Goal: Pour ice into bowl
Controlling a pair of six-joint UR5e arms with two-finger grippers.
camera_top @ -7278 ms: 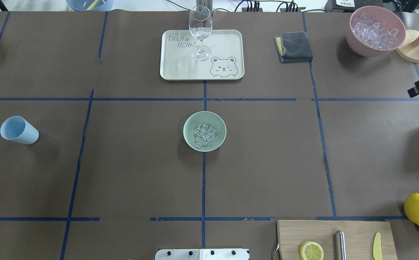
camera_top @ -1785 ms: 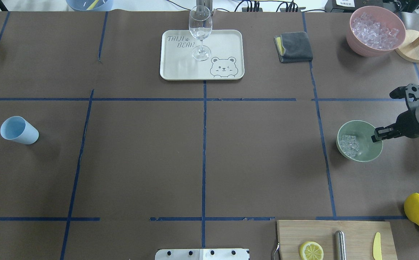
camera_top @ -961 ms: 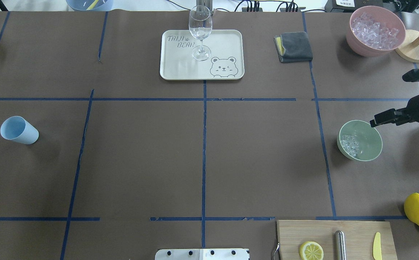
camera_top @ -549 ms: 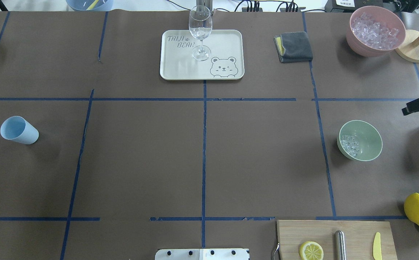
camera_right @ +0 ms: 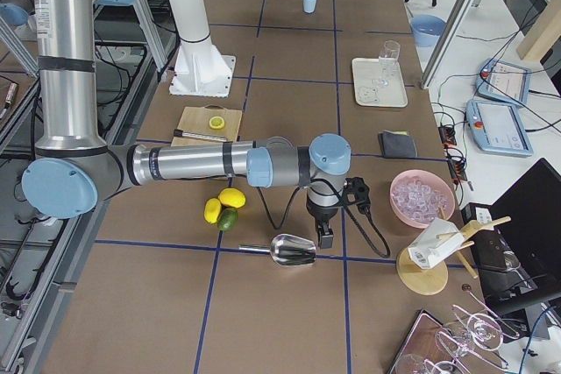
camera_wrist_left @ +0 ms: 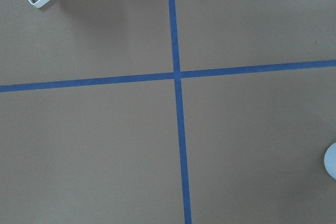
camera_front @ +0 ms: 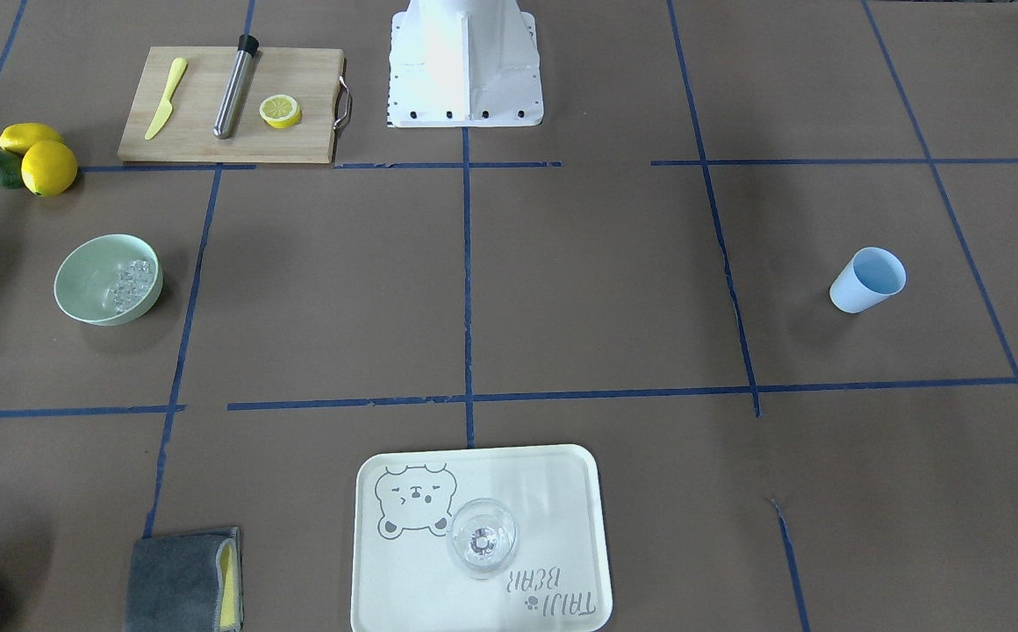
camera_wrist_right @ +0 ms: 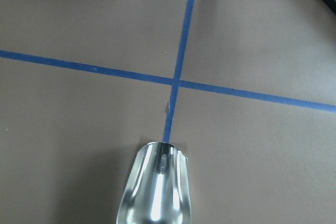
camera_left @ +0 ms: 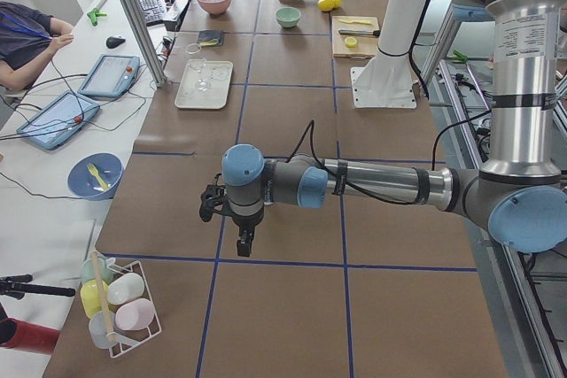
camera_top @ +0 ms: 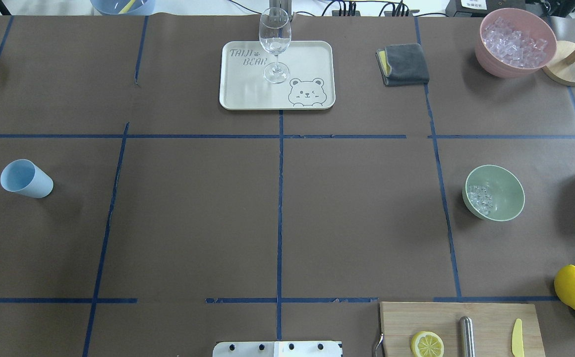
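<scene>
The mint-green bowl (camera_top: 505, 201) stands at the right of the table, at the left in the front view (camera_front: 88, 285). A small heap of clear ice (camera_top: 480, 199) lies in it against one side (camera_front: 127, 283). The light blue cup (camera_top: 25, 178) stands at the far left. Neither gripper shows in the overhead or front view. The left gripper (camera_left: 242, 243) hangs over bare table at the left end. The right gripper (camera_right: 326, 237) hangs high above a metal scoop (camera_right: 294, 251) at the right end. I cannot tell whether either is open or shut.
A pink bowl full of ice (camera_top: 515, 42) stands back right beside a wooden stand (camera_top: 568, 63). A cream tray (camera_top: 307, 59) holds a wine glass (camera_top: 274, 42). There is a grey cloth (camera_top: 403, 64), a cutting board (camera_top: 446, 317) with a lemon slice (camera_top: 427, 344), and lemons (camera_top: 574, 287).
The bowl with ice went from the table's middle to the right side. The right gripper, at the bowl's rim 1.8 s ago, drew back to the right and left the overhead view.
</scene>
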